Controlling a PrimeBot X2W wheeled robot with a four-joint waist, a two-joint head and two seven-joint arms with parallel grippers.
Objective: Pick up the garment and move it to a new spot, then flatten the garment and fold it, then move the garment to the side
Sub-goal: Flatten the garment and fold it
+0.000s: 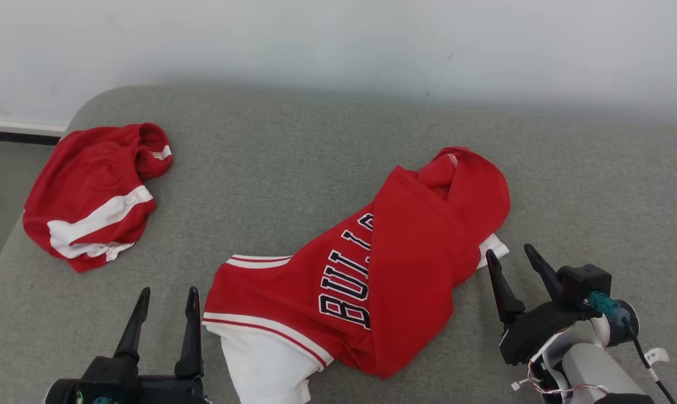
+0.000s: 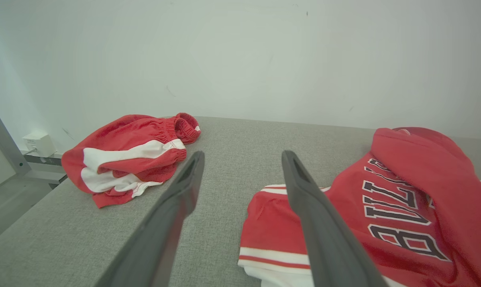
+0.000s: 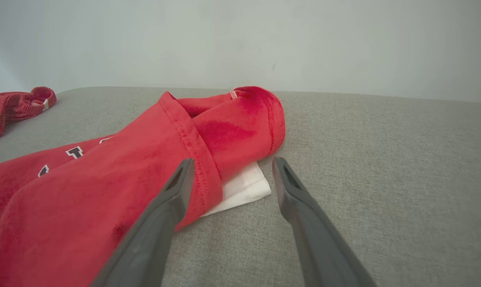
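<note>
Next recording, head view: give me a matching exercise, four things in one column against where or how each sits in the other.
Things:
1. lettered jersey
2. red shorts
3. left gripper
4. right gripper

Places or states:
A. bunched at the far left of the grey surface
B. open, next to the jersey's white corner
C. crumpled mid-surface, one side folded over the lettering
D. open, beside the jersey's striped hem

Pairs: 1-C, 2-A, 3-D, 4-B
</note>
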